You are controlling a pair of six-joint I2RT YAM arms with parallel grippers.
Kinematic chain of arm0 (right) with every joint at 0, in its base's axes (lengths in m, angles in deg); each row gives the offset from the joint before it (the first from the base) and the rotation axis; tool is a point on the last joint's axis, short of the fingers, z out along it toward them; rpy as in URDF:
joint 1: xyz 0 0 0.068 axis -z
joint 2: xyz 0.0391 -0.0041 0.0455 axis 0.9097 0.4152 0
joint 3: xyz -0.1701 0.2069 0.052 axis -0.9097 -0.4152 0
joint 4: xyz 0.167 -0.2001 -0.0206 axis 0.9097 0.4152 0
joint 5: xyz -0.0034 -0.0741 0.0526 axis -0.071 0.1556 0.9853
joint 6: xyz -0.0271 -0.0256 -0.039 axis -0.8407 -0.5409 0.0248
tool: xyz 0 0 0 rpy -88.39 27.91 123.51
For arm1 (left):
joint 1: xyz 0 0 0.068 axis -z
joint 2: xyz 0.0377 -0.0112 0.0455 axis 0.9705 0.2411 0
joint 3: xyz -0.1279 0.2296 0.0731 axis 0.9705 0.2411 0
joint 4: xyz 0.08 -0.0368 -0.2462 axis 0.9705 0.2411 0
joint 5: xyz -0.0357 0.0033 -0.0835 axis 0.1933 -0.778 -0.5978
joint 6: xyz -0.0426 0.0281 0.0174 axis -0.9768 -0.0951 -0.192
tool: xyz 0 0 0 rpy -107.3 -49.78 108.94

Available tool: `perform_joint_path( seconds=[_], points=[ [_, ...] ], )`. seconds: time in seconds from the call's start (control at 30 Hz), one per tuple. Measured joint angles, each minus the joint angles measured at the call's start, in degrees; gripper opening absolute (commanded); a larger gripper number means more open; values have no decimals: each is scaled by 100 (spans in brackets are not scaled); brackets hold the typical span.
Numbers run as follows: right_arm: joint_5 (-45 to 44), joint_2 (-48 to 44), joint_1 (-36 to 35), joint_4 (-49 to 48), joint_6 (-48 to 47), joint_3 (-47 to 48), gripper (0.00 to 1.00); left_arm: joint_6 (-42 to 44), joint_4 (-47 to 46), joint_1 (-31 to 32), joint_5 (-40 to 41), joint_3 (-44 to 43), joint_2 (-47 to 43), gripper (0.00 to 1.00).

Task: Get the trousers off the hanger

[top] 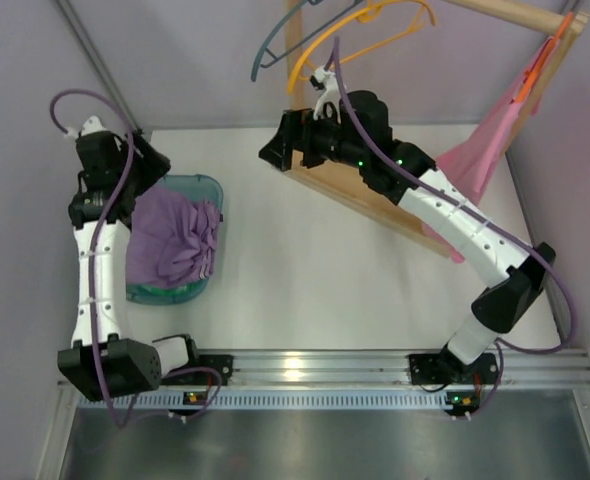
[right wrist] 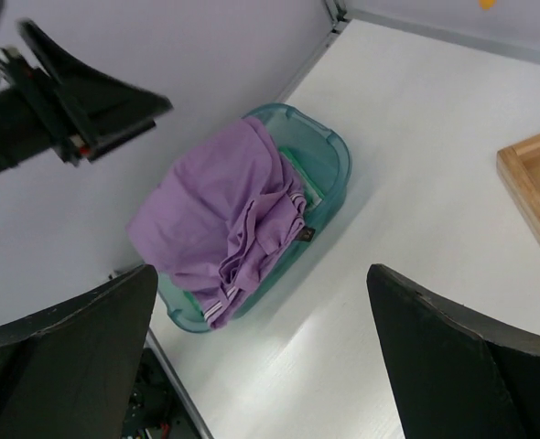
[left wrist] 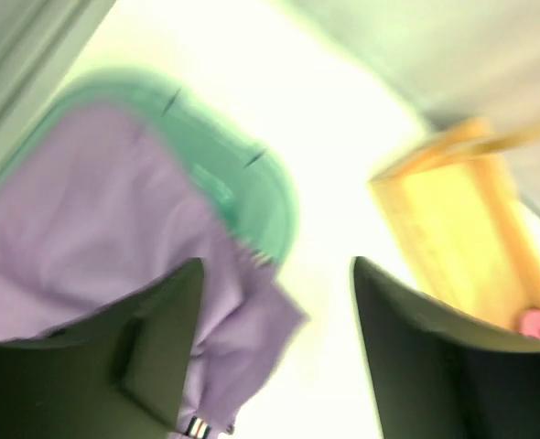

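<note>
Top view: the lilac cloth trousers (top: pixel 170 240) lie bunched in a teal plastic basin (top: pixel 211 190) at the left of the white surface (top: pixel 305 280). They're well apart from the thin yellow-orange plastic hanger (top: pixel 370 22), which hangs bare at the far edge beside a grey-blue hanger (top: pixel 273 40). I'd call the task essentially done. Risk: the right arm (top: pixel 455 225) has its wrist just below both hangers, so an upward move could knock them down. The hanger hooks are cut off by the frame. Both arms' fingertips are visible beside the wrists here.

Left wrist view: heavily blurred. The left arm's fingers (left wrist: pixel 114 357) are spread apart with nothing between them, over the trousers. Cloth spills over the basin rim. A low sweep could snag that flap and drag the trousers out.

Right wrist view: the right arm's fingers (right wrist: pixel 69 357) are wide apart and empty. The trousers' striped edge hangs over the basin's rim, so it's the likeliest part to slip onto the surface. The hanger isn't visible here. An orange speck at the top edge is too small to identify.
</note>
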Motion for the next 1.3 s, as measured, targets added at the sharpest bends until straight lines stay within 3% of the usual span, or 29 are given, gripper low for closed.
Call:
perform_joint_path(
  seconds=[0.03,0.07,0.3,0.5,0.77,0.9,1.1,1.3],
  points=[
    [13,-74,0,0,-44,2,99,138,0,-2,-144,-267,-59,94],
    [22,-153,0,15,-87,2,99,332,2,-2,-339,-538,-151,98],
    [-190,-1115,0,26,-664,-107,99,1084,192,9,-1759,-1681,-415,98],
    [-990,-2667,0,-387,-1187,-1296,99,1541,267,59,-2140,-1762,-745,98],
    [-2120,-4614,0,-1628,-1419,-4223,99,2251,428,398,-1687,20,-2817,98],
    [-2371,-5237,0,-1394,-1226,-5143,99,1965,328,398,-1200,870,-3663,98],
    [-2771,-6629,0,-761,-828,-6238,99,1202,356,398,-1163,2544,-4446,98],
    [-2983,-8301,0,24,-382,-7027,99,461,472,404,-846,3320,-5965,98]
  ],
)
